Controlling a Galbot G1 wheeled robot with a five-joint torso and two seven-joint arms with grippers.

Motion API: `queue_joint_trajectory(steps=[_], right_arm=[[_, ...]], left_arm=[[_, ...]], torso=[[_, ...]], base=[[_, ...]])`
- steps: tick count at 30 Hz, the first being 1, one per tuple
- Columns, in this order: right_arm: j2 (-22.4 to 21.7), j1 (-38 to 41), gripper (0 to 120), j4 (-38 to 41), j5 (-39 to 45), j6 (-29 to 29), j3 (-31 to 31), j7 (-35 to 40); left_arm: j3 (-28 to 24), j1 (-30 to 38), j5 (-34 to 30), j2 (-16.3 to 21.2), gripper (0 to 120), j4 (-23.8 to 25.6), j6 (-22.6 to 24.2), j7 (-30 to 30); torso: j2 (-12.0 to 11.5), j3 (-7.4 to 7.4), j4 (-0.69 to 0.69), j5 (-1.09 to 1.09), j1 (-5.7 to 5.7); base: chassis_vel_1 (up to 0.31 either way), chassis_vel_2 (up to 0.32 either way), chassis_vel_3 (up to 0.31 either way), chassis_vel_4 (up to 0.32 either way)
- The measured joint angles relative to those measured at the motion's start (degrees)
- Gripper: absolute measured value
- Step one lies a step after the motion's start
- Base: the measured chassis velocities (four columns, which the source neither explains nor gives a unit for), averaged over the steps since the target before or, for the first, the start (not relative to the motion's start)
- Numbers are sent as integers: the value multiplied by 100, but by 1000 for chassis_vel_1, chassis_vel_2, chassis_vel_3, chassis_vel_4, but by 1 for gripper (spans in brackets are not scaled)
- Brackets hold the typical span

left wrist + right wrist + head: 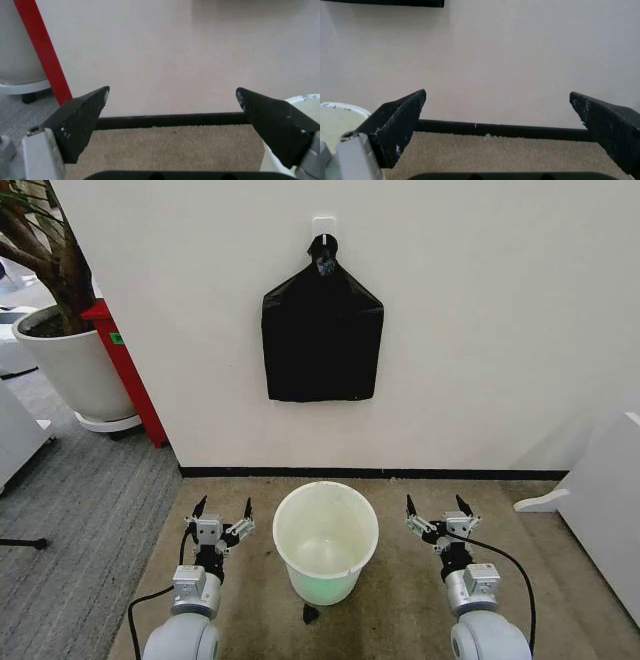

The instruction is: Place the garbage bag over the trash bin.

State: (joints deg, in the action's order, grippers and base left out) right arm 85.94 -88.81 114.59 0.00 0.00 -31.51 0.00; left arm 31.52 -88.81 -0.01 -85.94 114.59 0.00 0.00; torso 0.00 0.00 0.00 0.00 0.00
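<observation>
There is one trash bin (326, 542). It is a pale round bucket standing on the brown carpet (400, 620), in the middle, near the wall. There is nothing in it.

There is one garbage bag (322, 342). It is black and hangs flat on the white wall (480, 310) from one small white hook (323, 225), straight above the bin and well apart from it.

There are two claws. The left claw (223, 507) is just beside the bin on its left side. The right claw (439, 505) is near the bin on its right side. Both claws are wide open, hold nothing, and point at the wall.

One tiny black scrap (311, 614) lies on the carpet by the bottom of the bin.

A black strip (420, 474) runs along the bottom of the wall. To the left the floor turns to gray carpet (80, 510). One big white plant pot (70, 365) stands there, with one red board (130, 370) next to it.
</observation>
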Motion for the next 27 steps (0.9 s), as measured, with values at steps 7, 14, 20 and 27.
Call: queue_joint_trajectory(steps=[7,14,20,27], right_arm=[[0,0,100,0,0,0,0,0],[0,0,100,0,0,0,0,0],[0,0,100,0,0,0,0,0],[0,0,100,0,0,0,0,0]], left_arm=[[0,0,0,0,100,0,0,0],[0,0,0,0,100,0,0,0],[0,0,0,0,100,0,0,0],[0,0,0,0,100,0,0,0]], torso=[[0,0,0,0,0],[0,0,0,0,0],[0,0,0,0,0],[0,0,0,0,0]], base=[[0,0,0,0],[0,0,0,0],[0,0,0,0],[0,0,0,0]])
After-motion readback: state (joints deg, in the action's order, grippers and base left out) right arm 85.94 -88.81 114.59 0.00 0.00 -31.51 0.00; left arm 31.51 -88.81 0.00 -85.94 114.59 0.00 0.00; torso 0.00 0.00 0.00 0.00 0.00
